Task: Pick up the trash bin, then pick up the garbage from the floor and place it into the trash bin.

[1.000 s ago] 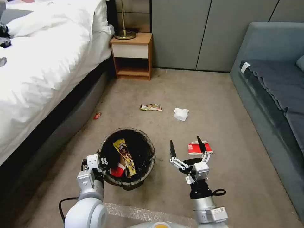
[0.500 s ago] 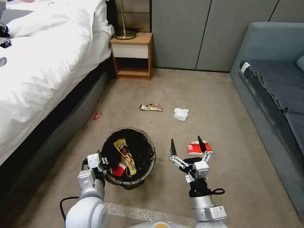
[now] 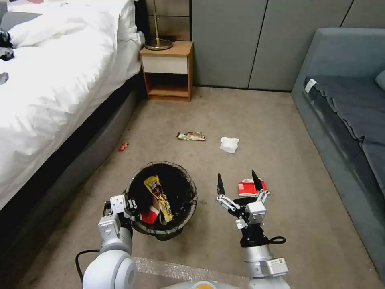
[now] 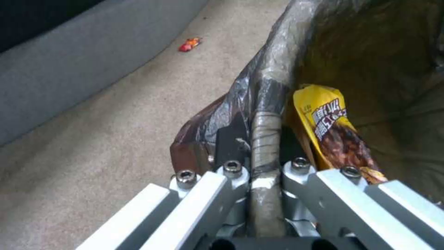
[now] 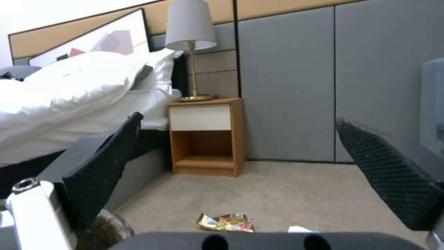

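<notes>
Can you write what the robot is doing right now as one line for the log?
left gripper: shut on trash bin rim | right gripper: open, above floor near red wrapper

Floor before me, bed left, sofa right.
The trash bin (image 3: 161, 198) sits beside my left pincer (image 3: 127, 206); my right pincer (image 3: 237, 185) hovers right of it, wrapper (image 3: 191, 136) and tissue (image 3: 229, 144) beyond.

bed (image 3: 52, 80), nightstand (image 3: 167, 72), lamp (image 5: 190, 41), sofa (image 3: 349, 100)

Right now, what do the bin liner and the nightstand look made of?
Liner of the trash bin: thin dark plastic film, glossy and wrinkled where the left gripper clamps the rim. Nightstand: probably wood or wood-look laminate, matte brown with a white drawer front.
</notes>
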{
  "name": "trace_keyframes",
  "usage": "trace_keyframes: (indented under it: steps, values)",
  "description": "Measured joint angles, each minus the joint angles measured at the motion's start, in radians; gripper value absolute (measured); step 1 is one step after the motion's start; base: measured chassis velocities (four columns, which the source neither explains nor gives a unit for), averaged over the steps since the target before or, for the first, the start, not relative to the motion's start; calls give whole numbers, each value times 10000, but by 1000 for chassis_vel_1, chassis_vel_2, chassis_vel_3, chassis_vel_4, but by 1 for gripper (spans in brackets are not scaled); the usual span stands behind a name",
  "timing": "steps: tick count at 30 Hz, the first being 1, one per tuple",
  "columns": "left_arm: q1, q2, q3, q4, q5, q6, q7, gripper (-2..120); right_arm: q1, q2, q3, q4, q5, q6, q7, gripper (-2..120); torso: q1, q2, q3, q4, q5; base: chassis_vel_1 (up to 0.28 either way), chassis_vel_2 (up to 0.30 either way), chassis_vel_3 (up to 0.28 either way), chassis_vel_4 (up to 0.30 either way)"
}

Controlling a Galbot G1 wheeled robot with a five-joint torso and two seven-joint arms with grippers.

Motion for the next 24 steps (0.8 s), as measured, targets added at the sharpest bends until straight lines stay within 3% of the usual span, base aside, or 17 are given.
trace_keyframes:
  steps: [8,24]
  values:
    - [12,5,-14,-18,-11,-15,2,0,13,21,-23,-24,-14,5,-36,100,-1,0,-1,0,0,-38,26,49,-37]
    - [16,13,-29,-66,-18,-23,7,0,32,23,1,6,-37,26,-105,100,1,0,0,0,-1,-160,163,166,-169]
